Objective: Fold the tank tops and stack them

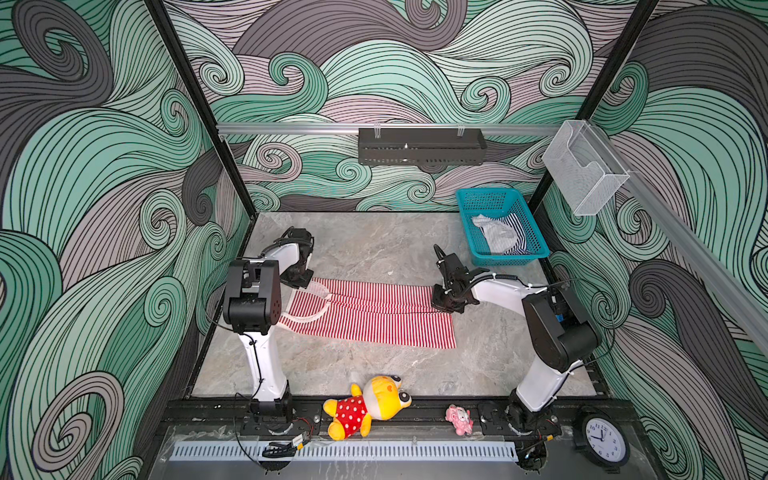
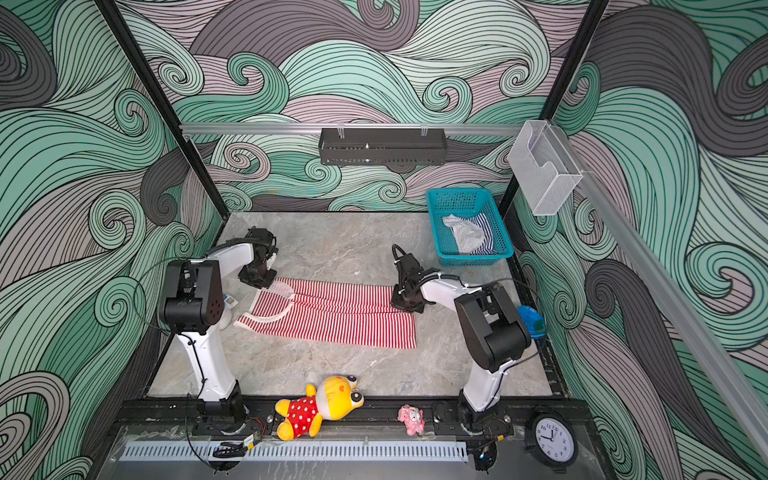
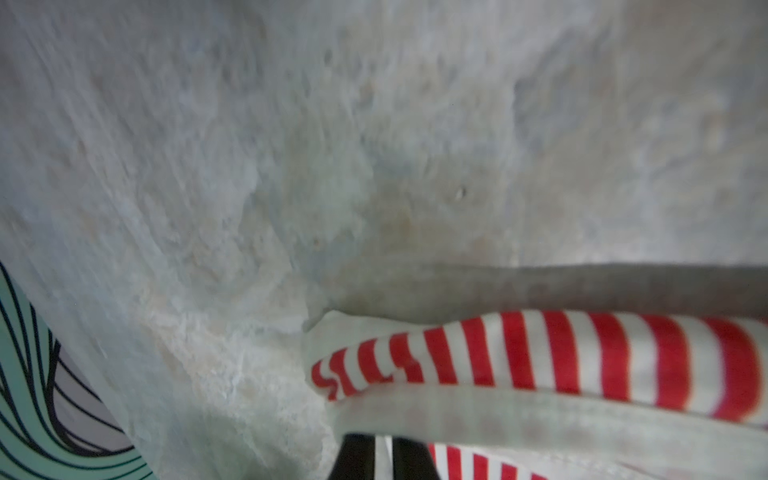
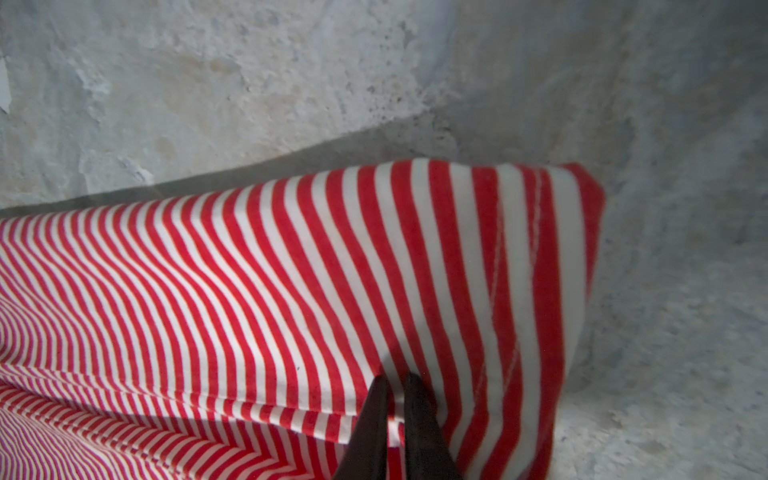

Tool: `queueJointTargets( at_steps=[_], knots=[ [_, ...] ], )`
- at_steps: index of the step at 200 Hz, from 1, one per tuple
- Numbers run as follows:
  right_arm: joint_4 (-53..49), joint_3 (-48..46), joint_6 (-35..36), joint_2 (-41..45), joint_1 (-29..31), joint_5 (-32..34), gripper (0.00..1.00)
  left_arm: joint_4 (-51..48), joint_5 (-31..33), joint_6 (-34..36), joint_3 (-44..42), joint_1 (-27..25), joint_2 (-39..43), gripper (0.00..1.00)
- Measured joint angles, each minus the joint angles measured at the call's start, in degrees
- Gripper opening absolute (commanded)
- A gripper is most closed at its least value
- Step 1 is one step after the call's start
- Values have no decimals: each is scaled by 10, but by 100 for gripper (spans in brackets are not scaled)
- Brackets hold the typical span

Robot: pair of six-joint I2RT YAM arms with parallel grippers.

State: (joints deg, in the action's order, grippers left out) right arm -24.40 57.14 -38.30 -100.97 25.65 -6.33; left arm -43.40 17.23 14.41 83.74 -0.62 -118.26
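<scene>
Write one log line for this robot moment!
left gripper: shut on red tank top strap | right gripper: shut on its hem | navy tank top: in basket

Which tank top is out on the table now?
The red-and-white tank top, spread on the table; the navy-and-white tank top lies crumpled in the teal basket.

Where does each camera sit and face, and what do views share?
Top view: high at the front, looking down at the table; left arm, right arm, with left gripper and right gripper on the red-and-white tank top.
Top view: beside it, same aim, basket at the far right.
Left wrist: on the left arm, facing the top's strap; jaws shut on it.
Right wrist: on the right arm, facing its hem corner; jaws pinching it.
Shared: all four show the tank top.
</scene>
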Motion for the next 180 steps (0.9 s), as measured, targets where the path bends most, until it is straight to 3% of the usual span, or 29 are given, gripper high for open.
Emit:
queueJointTargets(
  at_steps=[71, 86, 110, 146, 180],
  knots=[
    [-50, 5, 0, 26, 0, -29, 23, -99, -16, 31, 439, -59, -258, 8],
    [-68, 26, 6, 37, 0, -30, 25, -120, -17, 31, 495, -67, -287, 9],
    [-83, 61, 16, 59, 0, -29, 27, -133, -17, 30, 471, -77, -272, 11],
    [-91, 94, 35, 53, -2, -27, 27, -127, -20, 24, 309, -78, -167, 14],
    [-82, 114, 59, -6, -3, -27, 26, -119, -40, 19, 195, -91, -48, 13]
  ],
)
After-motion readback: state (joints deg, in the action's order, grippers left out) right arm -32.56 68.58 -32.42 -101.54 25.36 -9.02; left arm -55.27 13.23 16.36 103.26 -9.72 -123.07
